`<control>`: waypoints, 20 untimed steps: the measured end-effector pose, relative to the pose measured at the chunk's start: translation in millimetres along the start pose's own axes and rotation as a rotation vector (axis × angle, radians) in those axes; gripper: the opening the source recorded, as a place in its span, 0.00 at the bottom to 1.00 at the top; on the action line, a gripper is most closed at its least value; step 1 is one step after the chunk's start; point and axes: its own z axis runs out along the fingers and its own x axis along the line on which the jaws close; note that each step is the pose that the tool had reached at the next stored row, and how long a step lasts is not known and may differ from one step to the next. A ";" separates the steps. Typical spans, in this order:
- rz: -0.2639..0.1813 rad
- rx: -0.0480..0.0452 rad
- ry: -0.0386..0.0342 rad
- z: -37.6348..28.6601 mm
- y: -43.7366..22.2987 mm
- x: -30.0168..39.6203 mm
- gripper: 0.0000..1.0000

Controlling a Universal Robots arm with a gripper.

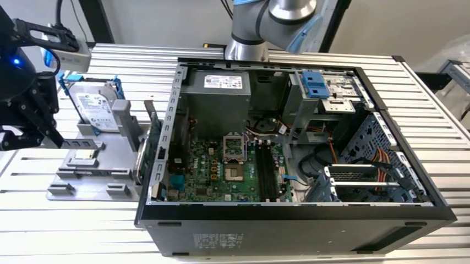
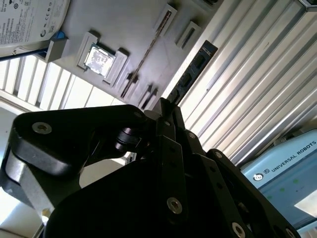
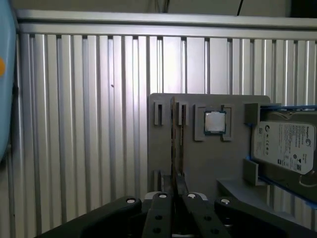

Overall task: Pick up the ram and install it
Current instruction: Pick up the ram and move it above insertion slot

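The ram (image 2: 194,68) is a thin dark stick with a blue edge. It sticks out from between my gripper's (image 2: 166,108) black fingertips, and my gripper is shut on it. In the first wrist view the ram (image 3: 173,134) shows edge-on, rising from my gripper (image 3: 173,184) in front of the grey holder tray (image 3: 198,163). In the exterior view my gripper (image 1: 41,135) hangs at the far left, beside the tray (image 1: 96,176) and well away from the open computer case (image 1: 294,220). The long black memory slots (image 1: 266,171) lie on the green motherboard inside the case.
On the tray rest a square silver processor chip (image 3: 215,122) and a silver hard drive (image 3: 285,144) with blue rails. The case holds a power supply (image 1: 220,91), drive cages and cables. The ribbed metal table (image 3: 74,124) lies all around. The arm's base (image 1: 253,33) stands behind the case.
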 end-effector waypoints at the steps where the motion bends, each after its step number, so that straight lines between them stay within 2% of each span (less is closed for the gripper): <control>1: 0.000 0.0001 -0.0001 -0.7 0.0 0.0 0.00; 20: 0.000 0.0001 -0.0001 -15.7 0.4 -1.3 0.00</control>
